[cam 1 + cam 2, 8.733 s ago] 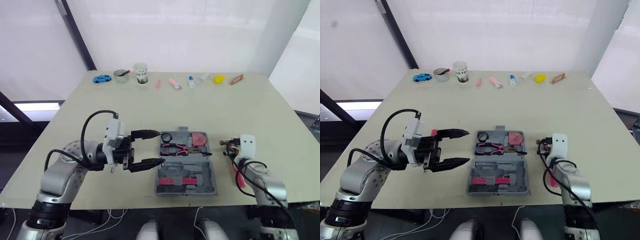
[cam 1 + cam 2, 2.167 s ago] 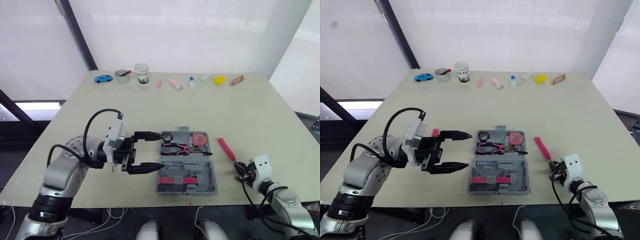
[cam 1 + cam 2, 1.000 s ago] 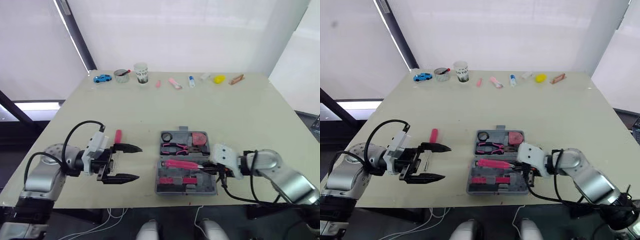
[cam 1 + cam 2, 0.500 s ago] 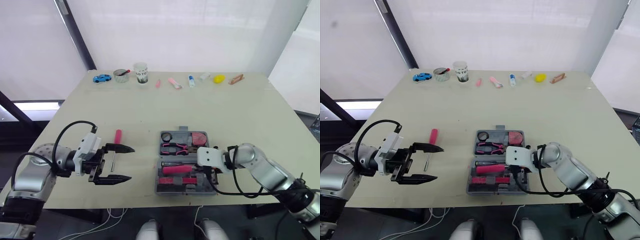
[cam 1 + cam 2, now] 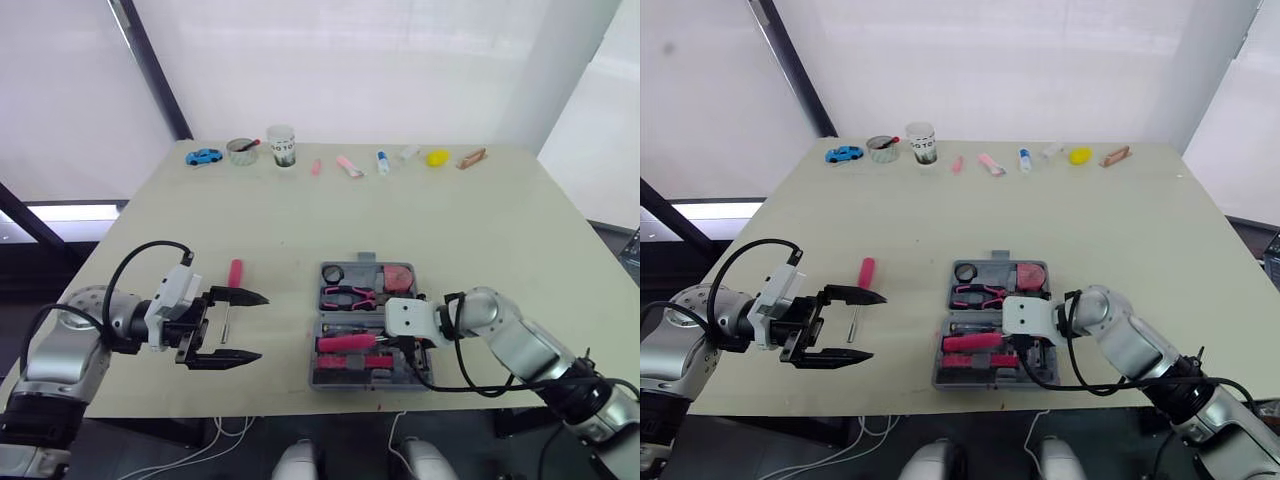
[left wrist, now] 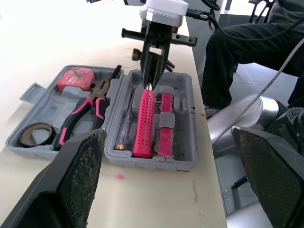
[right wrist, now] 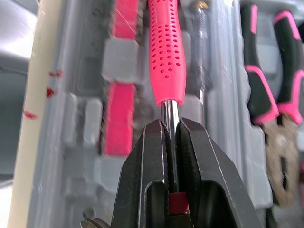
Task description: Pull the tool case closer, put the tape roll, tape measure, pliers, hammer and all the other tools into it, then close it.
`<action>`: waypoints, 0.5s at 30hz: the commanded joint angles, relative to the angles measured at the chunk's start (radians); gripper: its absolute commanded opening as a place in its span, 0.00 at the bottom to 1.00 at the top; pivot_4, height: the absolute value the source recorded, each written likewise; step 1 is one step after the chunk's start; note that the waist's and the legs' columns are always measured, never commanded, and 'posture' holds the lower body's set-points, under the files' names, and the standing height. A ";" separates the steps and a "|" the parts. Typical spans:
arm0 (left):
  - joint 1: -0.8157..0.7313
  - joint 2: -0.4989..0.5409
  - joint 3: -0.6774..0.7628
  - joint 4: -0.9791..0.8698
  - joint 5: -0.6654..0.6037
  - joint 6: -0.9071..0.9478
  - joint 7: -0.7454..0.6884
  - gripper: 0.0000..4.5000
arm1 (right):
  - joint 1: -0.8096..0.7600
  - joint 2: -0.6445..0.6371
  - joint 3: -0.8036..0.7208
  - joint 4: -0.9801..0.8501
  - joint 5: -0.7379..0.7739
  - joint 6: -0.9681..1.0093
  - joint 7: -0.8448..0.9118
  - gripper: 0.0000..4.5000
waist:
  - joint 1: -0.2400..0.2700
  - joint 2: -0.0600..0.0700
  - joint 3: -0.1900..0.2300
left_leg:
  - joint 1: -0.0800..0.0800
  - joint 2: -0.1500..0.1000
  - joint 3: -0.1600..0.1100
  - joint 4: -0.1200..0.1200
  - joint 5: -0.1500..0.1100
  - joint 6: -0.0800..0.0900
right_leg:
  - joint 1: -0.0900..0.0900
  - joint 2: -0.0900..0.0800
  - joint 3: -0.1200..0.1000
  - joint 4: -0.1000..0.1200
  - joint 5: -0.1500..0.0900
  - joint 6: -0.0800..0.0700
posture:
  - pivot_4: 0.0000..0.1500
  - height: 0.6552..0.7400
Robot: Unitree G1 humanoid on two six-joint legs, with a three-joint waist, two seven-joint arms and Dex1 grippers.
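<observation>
Head camera, tool case: the grey tool case (image 5: 325, 375) lies open and flat on the tabletop (image 5: 450, 220), near the front edge.
Head camera, far half of the case: the tape roll (image 5: 333, 273) sits at the left end and the pink tape measure (image 5: 400, 275) at the right end. The pliers (image 5: 350, 294) lie between them, closer to the hinge.
Head camera, right gripper: the right gripper (image 5: 388, 344) is over the near half of the case, clenched on the metal shaft of a pink-handled tool (image 5: 347, 342). The handle stretches leftward across that half.
Head camera, left gripper: the left gripper (image 5: 262, 326) hovers to the left of the case, well apart from it, spread wide and grasping nothing.
Head camera, loose screwdriver: a loose screwdriver (image 5: 235, 273) lies on the tabletop left of the case, just beside the left gripper's far finger.
Head camera, far beyond the case: a blue toy car (image 5: 204, 157) and a cup (image 5: 282, 146) stand among small items along the back edge.
Left wrist camera, case: the case is framed between the left gripper's parted fingers (image 6: 78, 175). The pink-handled tool lies along the near half beside a slim screwdriver (image 6: 124, 130), and the right gripper stands over its shaft.
Right wrist camera, grip: both fingers pinch the bare shaft just short of the perforated pink handle. The slim screwdriver runs alongside the handle, with the pliers in the half beyond. Whether the handle is seated in a slot cannot be told.
</observation>
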 commanded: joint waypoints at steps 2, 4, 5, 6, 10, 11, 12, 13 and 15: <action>-0.014 0.008 0.003 -0.016 -0.017 -0.002 -0.057 1.00 | 0.007 0.008 0.002 -0.037 -0.012 -0.004 0.010 0.02 | 0.000 0.000 0.000 | 0.000 0.000 0.000 0.000 0.000 0.000 | 0.000 0.000 0.000 0.000 0.000 0.000 | 1.00 1.00; -0.014 0.004 0.003 -0.017 -0.016 -0.001 -0.057 1.00 | 0.008 0.019 0.004 -0.035 -0.018 -0.003 0.003 0.02 | -0.001 0.000 0.000 | 0.000 0.000 0.000 0.000 0.000 0.000 | 0.000 0.000 0.000 0.000 0.000 0.000 | 1.00 1.00; -0.014 0.004 0.003 -0.019 -0.016 0.000 -0.057 1.00 | 0.009 0.022 0.005 -0.034 -0.021 -0.004 0.001 0.02 | -0.002 0.000 0.000 | 0.000 0.000 0.000 0.000 0.000 0.000 | 0.000 0.000 0.000 0.000 0.000 0.000 | 1.00 1.00; -0.013 0.004 0.003 -0.020 -0.017 0.000 -0.057 1.00 | 0.011 0.025 0.005 -0.034 -0.023 -0.004 0.000 0.02 | -0.003 0.000 0.000 | 0.000 0.000 0.000 0.000 0.000 0.000 | 0.000 0.000 0.000 0.000 0.000 0.000 | 1.00 1.00; -0.015 0.002 0.003 -0.019 -0.016 0.002 -0.057 1.00 | 0.017 0.029 -0.006 -0.030 -0.021 0.000 0.003 0.02 | -0.005 0.000 0.000 | 0.001 0.000 0.000 0.000 0.000 0.000 | 0.000 0.000 0.000 0.001 0.000 0.000 | 1.00 1.00; -0.015 0.002 0.003 -0.019 -0.016 0.002 -0.057 1.00 | 0.018 0.026 -0.008 -0.032 -0.020 0.003 0.007 0.11 | -0.004 0.000 0.000 | 0.001 0.000 0.000 0.000 0.000 0.000 | 0.000 0.000 0.000 0.001 0.000 0.000 | 1.00 1.00; -0.015 0.002 0.003 -0.019 -0.017 0.002 -0.057 1.00 | 0.019 0.022 -0.008 -0.033 -0.020 0.002 0.011 0.22 | -0.004 0.000 0.000 | 0.001 0.000 0.000 0.000 0.000 0.000 | 0.000 0.000 0.000 0.001 0.000 0.000 | 1.00 1.00; -0.014 0.001 0.003 -0.020 -0.017 0.002 -0.057 1.00 | 0.020 0.022 -0.011 -0.031 -0.025 -0.003 0.005 0.28 | -0.002 0.000 0.000 | 0.001 0.000 0.000 0.000 0.000 0.000 | 0.000 0.000 0.000 0.001 0.000 0.000 | 1.00 1.00; -0.015 0.000 0.002 -0.020 -0.017 0.004 -0.057 1.00 | 0.020 0.027 -0.017 -0.022 -0.034 -0.012 -0.008 0.50 | 0.000 0.000 0.000 | 0.000 0.000 0.000 0.000 0.000 0.000 | 0.000 0.000 0.000 0.000 0.000 0.000 | 1.00 1.00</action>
